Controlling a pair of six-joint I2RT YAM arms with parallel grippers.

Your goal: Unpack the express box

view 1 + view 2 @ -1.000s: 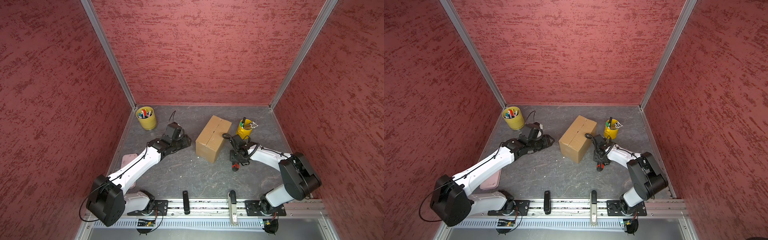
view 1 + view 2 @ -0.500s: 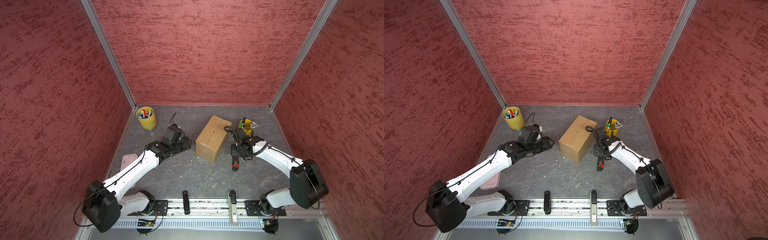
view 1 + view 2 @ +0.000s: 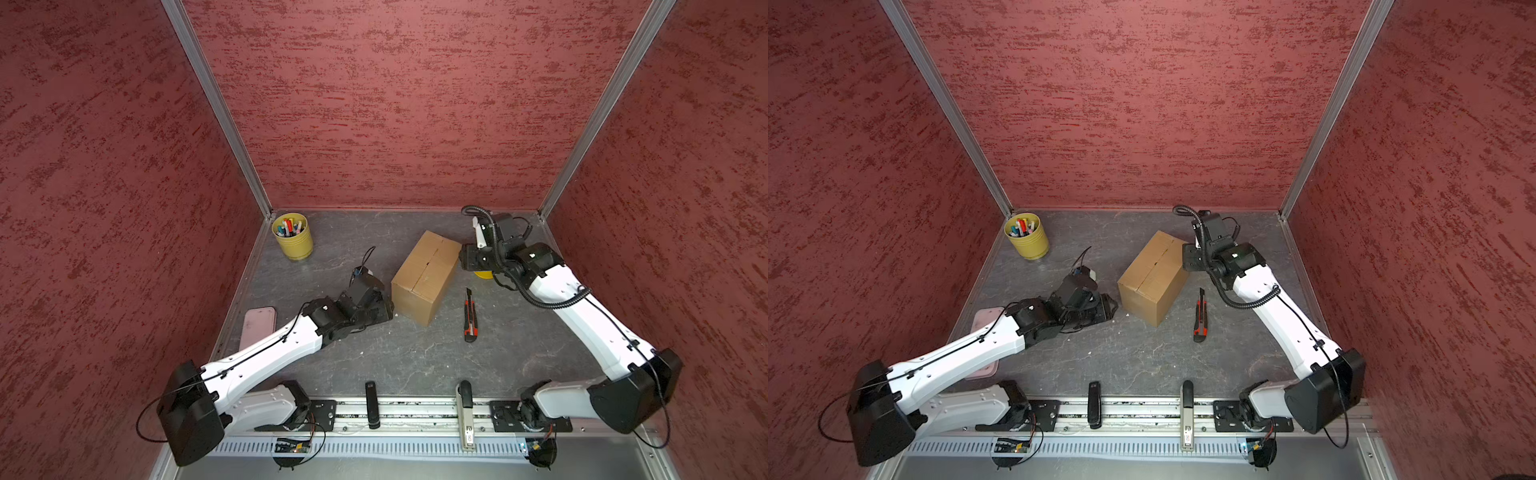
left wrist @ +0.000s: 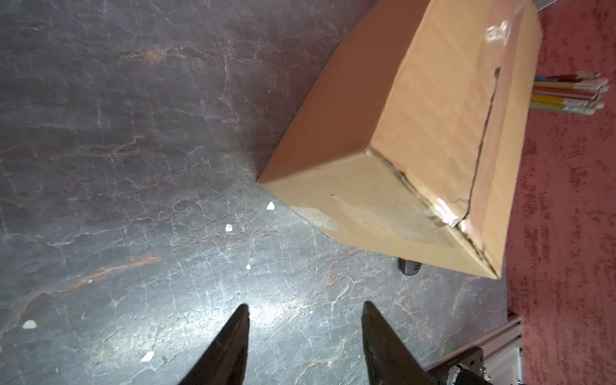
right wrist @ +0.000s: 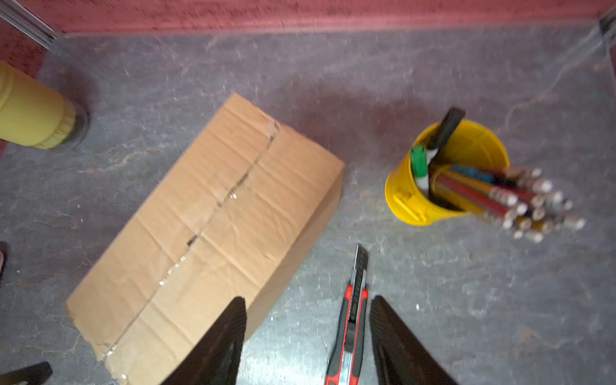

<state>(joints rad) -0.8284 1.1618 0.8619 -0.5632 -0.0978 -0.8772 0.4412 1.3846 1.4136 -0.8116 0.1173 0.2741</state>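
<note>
On the grey, stone-veined bench [image 3: 415, 365] a slim red-and-black utility knife [image 3: 470, 316] is laid flat, gripped by nothing, just right of the express box [image 3: 426, 276]. The left jaws are seen partly open and empty, low over the bench by the box's near left corner. The box, an oblong of creased brown cardboard with flat flaps and a ragged centre seam, is placed mid-bench. The right jaws are spread apart and empty at its far right corner. A round yellow cup [image 3: 293, 239] of pens is placed far left, a second yellow cup [image 5: 446, 173] far right.
</note>
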